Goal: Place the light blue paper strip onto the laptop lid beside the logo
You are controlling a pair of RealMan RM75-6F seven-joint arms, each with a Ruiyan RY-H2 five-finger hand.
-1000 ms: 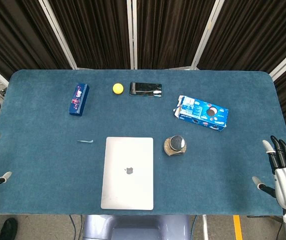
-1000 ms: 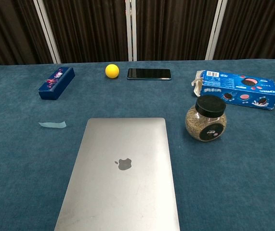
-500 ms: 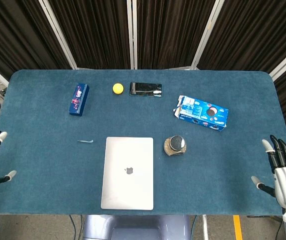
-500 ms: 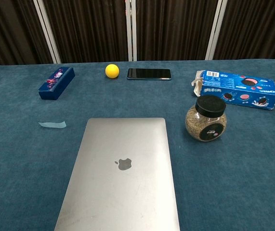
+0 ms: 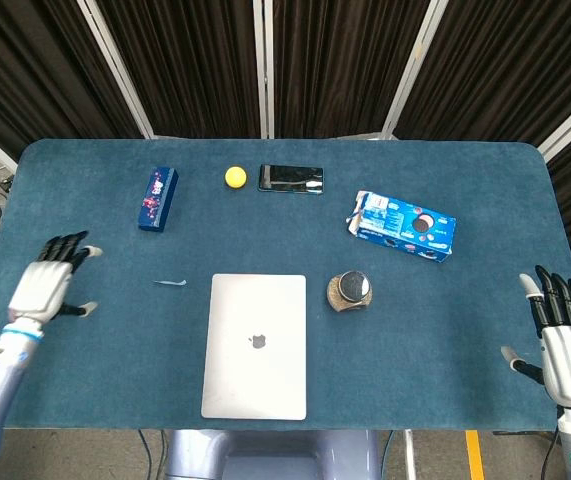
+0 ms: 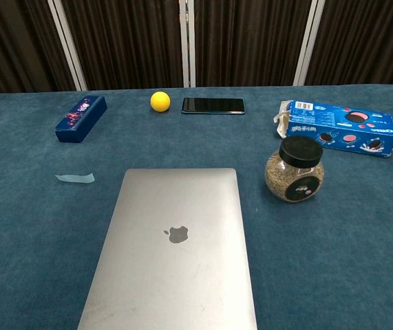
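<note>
Light blue paper strip (image 5: 170,284) lies flat on the blue surface (image 5: 465,330), left of the laptop (image 5: 255,345) and apart from it, nearer the surface's centre than its left edge. In the chest view the strip (image 6: 75,178) sits just off the laptop's far-left corner, not touching

Laptop is closed, lid up, logo (image 5: 258,342) mid-lid, lid bare. It sits at the middle of the near edge

Left hand (image 5: 47,285) is over the surface near the left edge, well left of the strip, fingers (image 5: 68,246) spread wide, holding nothing. Only a fingertip shows at the chest view's left border

Right hand (image 5: 565,340) is at the near-right corner, at the right edge, fingers (image 5: 557,298) extended and apart, holding nothing. Not visible in the chest view

Other items:
- dark blue box (image 5: 157,198) toward the far-left part of the surface
- yellow ball (image 5: 235,177) and black phone (image 5: 291,178) side by side near the far edge, small gap between them
- cookie box (image 5: 405,225) lying flat toward the far-right
- jar (image 5: 350,291) with black lid, upright, just right of the laptop's far-right corner, not touching it
</note>
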